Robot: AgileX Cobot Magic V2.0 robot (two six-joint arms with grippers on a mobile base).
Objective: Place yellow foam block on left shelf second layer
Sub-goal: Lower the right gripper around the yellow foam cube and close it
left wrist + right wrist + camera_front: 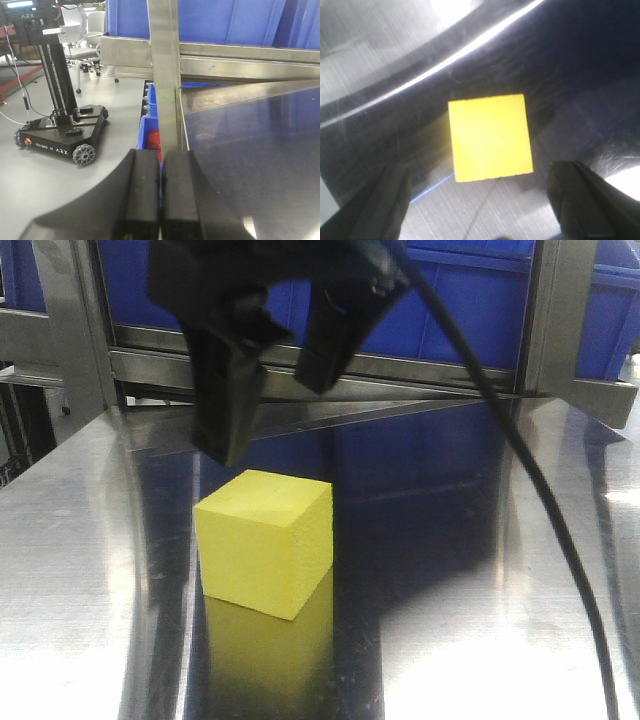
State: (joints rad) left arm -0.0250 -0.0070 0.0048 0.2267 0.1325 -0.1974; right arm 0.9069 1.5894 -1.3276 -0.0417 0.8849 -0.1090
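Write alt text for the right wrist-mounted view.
A yellow foam block lies in the middle of the frame on a shiny metal surface. The right gripper is open, its two dark fingers showing at the lower corners, apart from the block.

The steel surface [80, 540] lies bare around the yellow foam block [265, 540]. Behind it stand a rail [450, 370] and blue bins [470, 300]; a cable [546, 502] hangs to its right
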